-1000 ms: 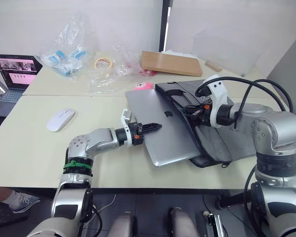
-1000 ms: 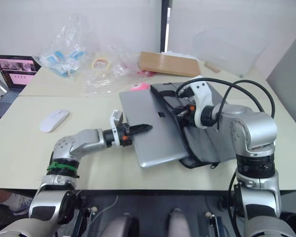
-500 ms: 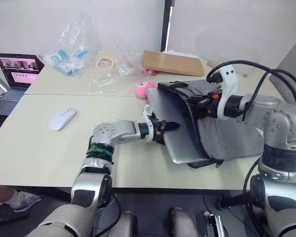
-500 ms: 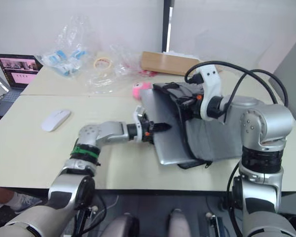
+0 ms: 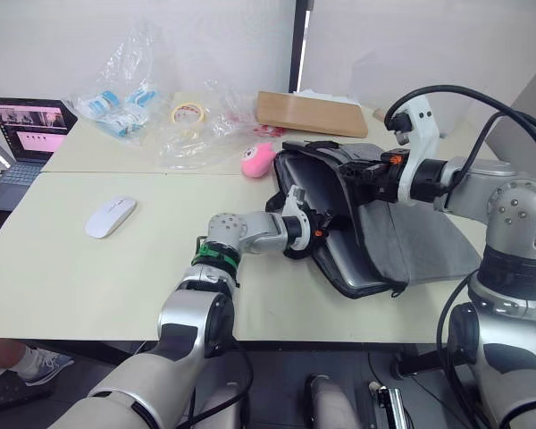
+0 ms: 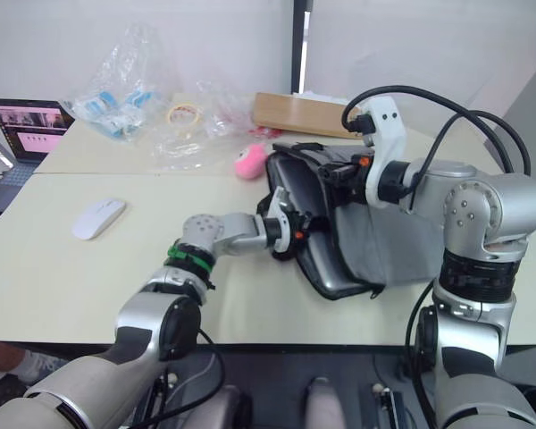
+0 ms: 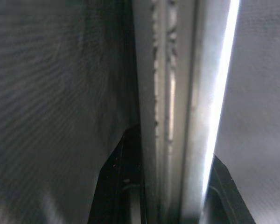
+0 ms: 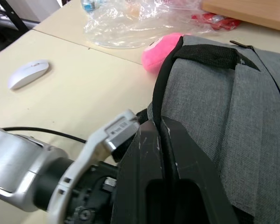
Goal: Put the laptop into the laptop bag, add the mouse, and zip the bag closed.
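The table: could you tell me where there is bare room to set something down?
Bare table runs along the near edge, between the mouse and the bag. The far side is crowded with plastic wrap, tape and a board.

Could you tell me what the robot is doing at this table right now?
It is sliding the laptop into the laptop bag. The left claw grips the laptop's edge at the bag's mouth, and the right claw is shut on the bag's upper flap, holding it open. Most of the laptop is inside. The mouse lies on the table, untouched.
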Controlling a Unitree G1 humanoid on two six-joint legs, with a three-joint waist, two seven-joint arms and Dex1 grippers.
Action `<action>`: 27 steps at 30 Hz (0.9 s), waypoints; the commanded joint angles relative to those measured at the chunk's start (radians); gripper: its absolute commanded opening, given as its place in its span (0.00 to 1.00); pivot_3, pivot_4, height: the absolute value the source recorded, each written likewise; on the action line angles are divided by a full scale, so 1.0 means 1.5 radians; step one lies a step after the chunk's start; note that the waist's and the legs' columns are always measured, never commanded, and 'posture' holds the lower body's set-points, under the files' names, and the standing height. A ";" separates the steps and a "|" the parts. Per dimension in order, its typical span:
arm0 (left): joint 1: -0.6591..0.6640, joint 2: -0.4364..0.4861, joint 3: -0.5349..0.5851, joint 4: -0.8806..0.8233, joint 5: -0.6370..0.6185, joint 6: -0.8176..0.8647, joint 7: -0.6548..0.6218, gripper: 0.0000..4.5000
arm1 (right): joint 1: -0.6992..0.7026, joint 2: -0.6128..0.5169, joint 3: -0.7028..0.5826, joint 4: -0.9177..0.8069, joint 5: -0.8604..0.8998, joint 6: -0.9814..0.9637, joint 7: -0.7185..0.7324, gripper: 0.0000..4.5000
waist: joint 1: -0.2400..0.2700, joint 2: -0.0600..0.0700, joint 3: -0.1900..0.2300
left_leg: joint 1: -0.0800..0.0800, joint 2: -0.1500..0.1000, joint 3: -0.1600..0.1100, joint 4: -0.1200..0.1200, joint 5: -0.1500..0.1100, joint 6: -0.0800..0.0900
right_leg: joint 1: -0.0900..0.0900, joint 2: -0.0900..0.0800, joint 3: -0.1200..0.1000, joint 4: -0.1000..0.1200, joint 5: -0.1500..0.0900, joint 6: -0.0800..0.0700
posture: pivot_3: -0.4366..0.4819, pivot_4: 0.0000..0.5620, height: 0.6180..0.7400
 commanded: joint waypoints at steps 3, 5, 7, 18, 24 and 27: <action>-0.071 -0.031 0.058 0.018 0.021 -0.044 -0.061 0.08 | -0.027 0.011 -0.041 -0.022 0.027 0.021 -0.008 0.00 | 0.000 0.000 0.000 | 0.000 0.000 0.000 0.000 0.000 0.000 | 0.000 0.000 0.000 0.000 0.000 0.000 | 0.48 0.27 1.00; -0.086 -0.040 0.066 0.031 0.041 -0.060 -0.077 0.08 | -0.026 0.013 -0.042 -0.024 0.026 0.021 -0.010 0.00 | 0.000 0.000 0.000 | 0.000 0.000 0.000 0.000 0.000 0.000 | 0.000 0.000 0.000 0.000 0.000 0.000 | 0.48 0.27 1.00; -0.096 -0.044 0.072 0.042 0.057 -0.067 -0.091 0.08 | -0.025 0.014 -0.041 -0.024 0.025 0.020 -0.011 0.00 | 0.000 0.000 0.000 | 0.000 0.000 0.000 0.000 0.000 0.000 | 0.000 0.000 0.000 0.000 0.000 0.000 | 0.48 0.27 1.00; -0.102 -0.040 0.059 0.043 0.164 -0.042 -0.170 0.08 | -0.012 0.009 -0.029 -0.027 0.019 0.007 -0.012 0.00 | -0.001 0.000 0.000 | 0.000 0.000 0.000 0.000 0.000 0.000 | -0.001 0.000 0.000 0.000 0.000 0.000 | 0.48 0.27 1.00; -0.108 -0.039 0.073 0.047 0.181 -0.037 -0.185 0.53 | -0.010 0.008 -0.022 -0.022 0.016 -0.003 -0.011 0.00 | -0.001 0.000 0.000 | 0.000 0.000 0.000 0.000 0.000 0.000 | -0.001 0.000 0.000 0.001 0.000 0.000 | 0.48 0.27 1.00; -0.104 -0.034 0.069 0.042 0.193 -0.027 -0.187 0.74 | -0.007 0.007 -0.022 -0.023 0.015 -0.004 -0.011 0.00 | -0.001 0.000 0.000 | 0.000 0.000 0.000 0.000 0.000 0.000 | -0.001 0.000 0.000 0.001 0.000 0.000 | 0.48 0.27 1.00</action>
